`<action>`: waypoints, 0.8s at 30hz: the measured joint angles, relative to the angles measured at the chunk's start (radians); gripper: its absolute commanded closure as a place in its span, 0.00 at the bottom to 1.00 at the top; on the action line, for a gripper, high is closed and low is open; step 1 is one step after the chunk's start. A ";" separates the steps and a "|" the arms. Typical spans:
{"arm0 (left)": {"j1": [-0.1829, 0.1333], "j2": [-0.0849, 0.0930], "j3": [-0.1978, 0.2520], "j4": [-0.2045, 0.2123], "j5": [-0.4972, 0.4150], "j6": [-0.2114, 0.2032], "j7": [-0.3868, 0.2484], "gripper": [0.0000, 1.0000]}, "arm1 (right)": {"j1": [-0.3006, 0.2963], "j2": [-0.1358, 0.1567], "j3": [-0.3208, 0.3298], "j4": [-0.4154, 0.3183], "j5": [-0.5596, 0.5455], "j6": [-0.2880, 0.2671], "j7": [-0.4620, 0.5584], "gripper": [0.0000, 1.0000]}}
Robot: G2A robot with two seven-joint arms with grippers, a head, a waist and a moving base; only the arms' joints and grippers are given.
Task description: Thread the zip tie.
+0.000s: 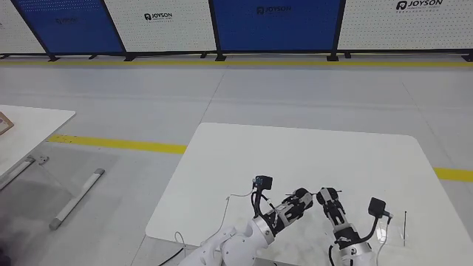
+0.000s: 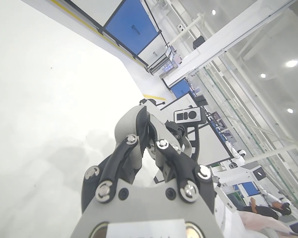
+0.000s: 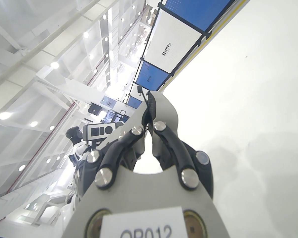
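White is seen all over the table point(image 1: 310, 155), and in the top view both arms are held well above it near its 6 o'clock edge. The left gripper point(image 1: 301, 194) is placed just beside the right gripper point(image 1: 326, 194), at its 9 o'clock, and their tips are brought close together. In the right wrist view, the right gripper's fingers point(image 3: 164, 110) are squeezed tight on a black zip tie point(image 3: 139, 89). The tie's thin strap is pinched between the two fingers. Its small square head is stuck out just past the tips, up off the table. In the left wrist view, the left gripper's fingers point(image 2: 129, 122) are pressed together too. Whether anything is caught between them cannot be told. A thin dark strip point(image 1: 405, 227) is laid flat on the table at about 4 o'clock from the right gripper, well apart from both grippers. Whether it is a second tie cannot be told.
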 measured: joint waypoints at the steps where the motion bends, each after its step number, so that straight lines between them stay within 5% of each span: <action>1: 0.000 0.000 0.000 0.000 0.001 0.000 0.001 0.57 | 0.000 0.000 0.000 0.000 -0.001 0.002 -0.001 1.00; 4: 0.001 0.000 0.000 -0.001 0.003 0.000 0.004 0.58 | 0.000 -0.001 -0.001 -0.001 -0.007 0.006 -0.006 1.00; 9: 0.007 0.002 -0.013 -0.008 0.004 -0.004 0.022 0.89 | -0.002 -0.003 -0.002 -0.003 -0.015 0.011 -0.012 1.00; 12: 0.012 0.003 -0.021 -0.012 0.004 -0.005 0.024 0.96 | -0.002 -0.004 -0.001 -0.004 -0.017 0.012 -0.014 1.00; 24: 0.020 0.005 -0.025 -0.018 0.017 -0.002 0.024 1.00 | -0.005 -0.007 0.002 -0.008 -0.022 0.013 -0.016 1.00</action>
